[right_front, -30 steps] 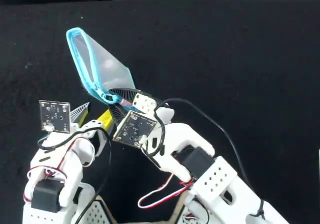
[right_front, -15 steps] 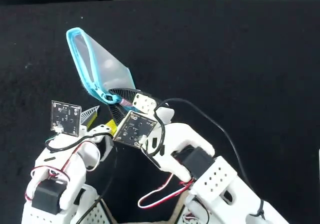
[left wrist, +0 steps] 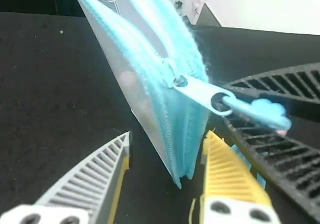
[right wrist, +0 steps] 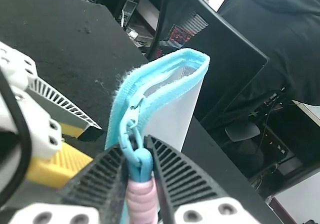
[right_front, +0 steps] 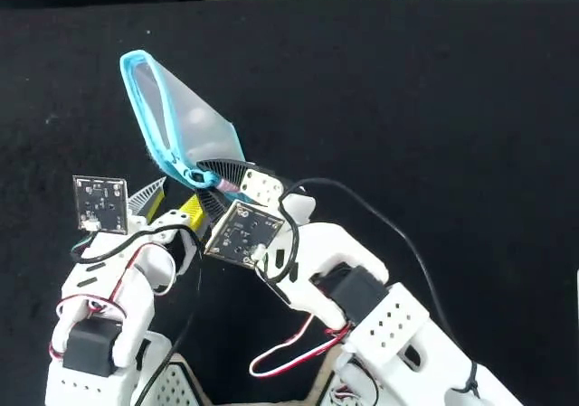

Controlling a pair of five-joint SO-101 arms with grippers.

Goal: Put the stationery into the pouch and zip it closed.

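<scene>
Gripping item, right hand [right wrist: 135, 151]: black ribbed fingers clenched on the zipper pull [left wrist: 264, 115], a blue tab with a pink end, linked to the slider [left wrist: 197, 88] of the pouch [right_front: 185, 121].

Left hand [left wrist: 169, 136]: released. One white finger and one yellow finger stand apart, and neither appears to press on anything.

Hazards, as judged:
1. If the right hand draws the pull while the left hand is unclenched, the whole pouch is likely to slide along rather than the slider running.
2. The tab is thin and held near the fingertips, so a tug off the line of the zipper could slip it free.
3. If the left hand closes off-centre, it could catch the zipper band or the slider and jam the travel.

Position: the pouch has translucent walls and a blue zipper band. It is held in the air above the black counter [right_front: 407, 108] by the right hand and slants away from both hands. Its near end sits between the left hand's parted fingers. The slider lies at that same end, just beside the right hand. Beyond the slider the band looks parted, so the mouth reads as not yet zipped. The contents cannot be made out.
</scene>
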